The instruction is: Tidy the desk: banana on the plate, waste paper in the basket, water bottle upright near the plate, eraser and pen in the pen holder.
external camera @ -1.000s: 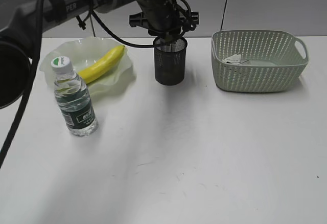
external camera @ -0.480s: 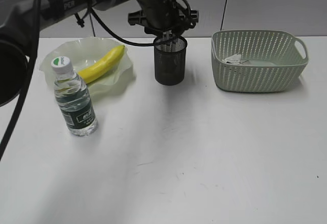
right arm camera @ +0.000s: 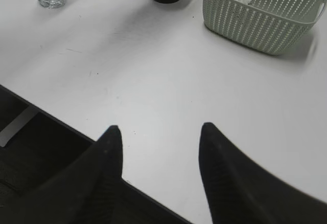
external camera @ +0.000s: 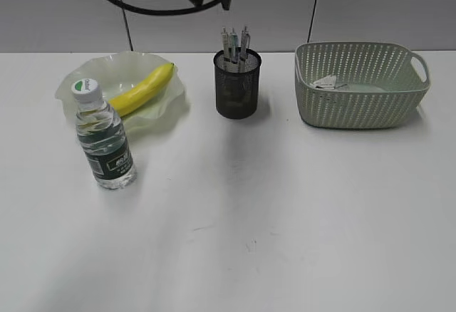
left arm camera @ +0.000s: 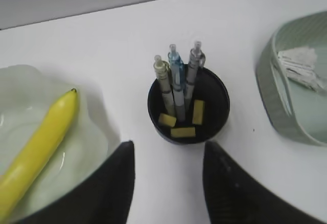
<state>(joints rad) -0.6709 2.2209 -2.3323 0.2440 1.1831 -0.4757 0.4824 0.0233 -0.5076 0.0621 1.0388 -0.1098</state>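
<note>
Where the white surface [external camera: 285, 219] meets the grey wall panels at the back, five items stand or lie in a loose row.

Item: plate [external camera: 96, 73], pale green, wavy rim, far left. Contents: banana [external camera: 142, 88], lying aslant with its tip toward the pen holder.

Item: water bottle [external camera: 103, 137], upright, white cap marked green, dark label; set just in front of the plate, touching or nearly touching its near rim.

Item: pen holder [external camera: 238, 85], black mesh, centre back, between plate and basket. Contents: three pens [left arm camera: 176, 81] standing upright with tops clear of the rim; three small yellowish eraser pieces [left arm camera: 183, 132] on its floor, seen from the left wrist view.

Item: basket [external camera: 360, 84], sage green, perforated, far right. Contents: waste paper [external camera: 326, 82], crumpled, against the left inner wall.

Item: left pincer [left arm camera: 166, 183], high above the pen holder, fingers spread, nothing between them. In the exterior view only its dark underside and a cable loop show at the top edge.

Item: right pincer [right arm camera: 158, 173], over the near edge of the surface, well apart from every item, fingers spread and holding nothing.

Surroundings: surface plain, with a few faint scuff marks near the middle; dark floor shows below its near edge in the right wrist view. A thin dark vertical seam or cord runs down the wall behind the basket.
</note>
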